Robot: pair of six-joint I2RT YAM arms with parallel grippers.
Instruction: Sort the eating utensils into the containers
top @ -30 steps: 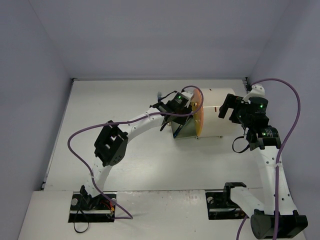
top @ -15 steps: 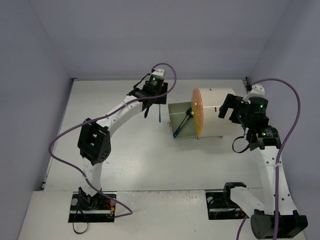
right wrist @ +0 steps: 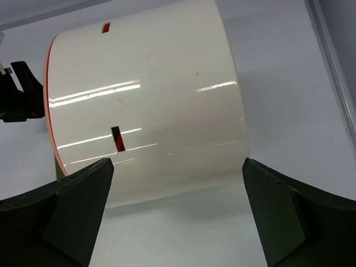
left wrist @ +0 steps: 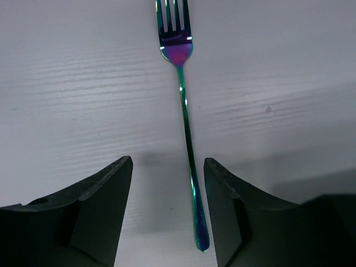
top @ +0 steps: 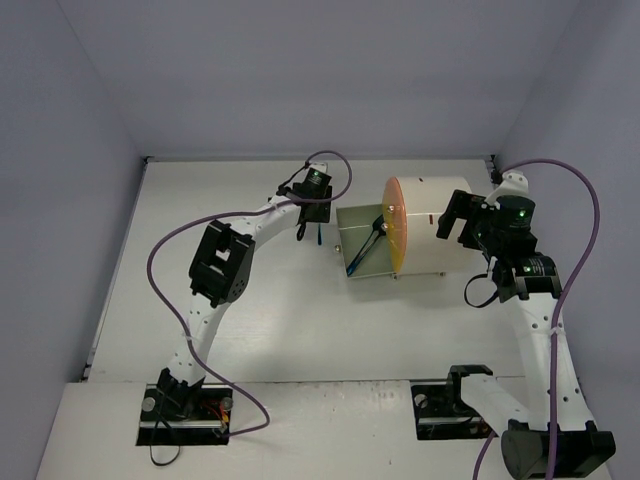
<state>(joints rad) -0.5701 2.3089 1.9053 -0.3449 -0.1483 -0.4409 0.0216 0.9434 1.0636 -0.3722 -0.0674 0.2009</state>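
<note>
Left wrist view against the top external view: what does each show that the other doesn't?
Left wrist only: the fork in detail, with its tines and blue-purple sheen, and its handle lying between the fingers of the open left hand. Top external only: the cabinet, its pulled-out drawer with utensils inside, and the open right hand at the cabinet's back end. Both: the fork on the table under the left hand.

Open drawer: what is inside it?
A blue utensil lies slantwise in the drawer, a darker thin piece beside it. The drawer's end inside the cabinet is hidden; more may lie there.
</note>
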